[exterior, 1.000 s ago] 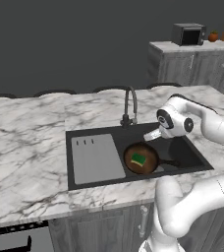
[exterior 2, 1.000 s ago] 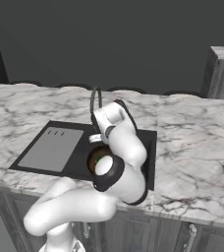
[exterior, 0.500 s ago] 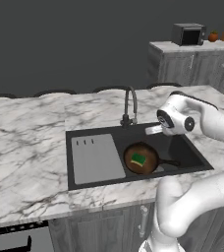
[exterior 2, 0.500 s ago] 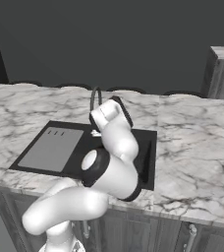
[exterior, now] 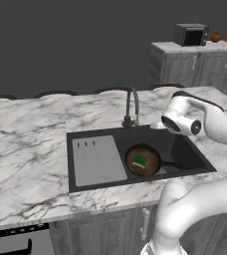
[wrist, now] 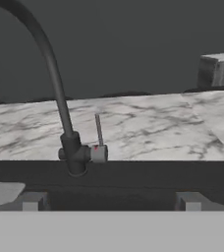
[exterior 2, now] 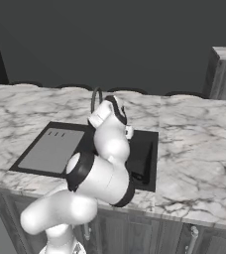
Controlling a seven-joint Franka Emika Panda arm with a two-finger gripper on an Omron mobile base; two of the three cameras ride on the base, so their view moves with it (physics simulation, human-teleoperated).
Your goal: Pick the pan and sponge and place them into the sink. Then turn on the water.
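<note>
While the gripper (wrist: 111,204) hangs low over the sink (exterior: 185,144) with its jaws wide apart and nothing between them, the pan (exterior: 143,160) lies in the basin, just right of the grey drainboard (exterior: 98,160). On the pan rests the sponge (exterior: 140,162). Beyond, the faucet (wrist: 60,98) rises from the sink's back edge, its thin lever (wrist: 98,130) upright. Marble counter (wrist: 158,123) stretches behind.

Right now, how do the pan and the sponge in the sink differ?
The pan is round, brown inside with a dark rim; the sponge is rectangular and green on top. The pan is far larger and sits on the sink floor; the sponge lies inside the pan. Both are in the basin.
</note>
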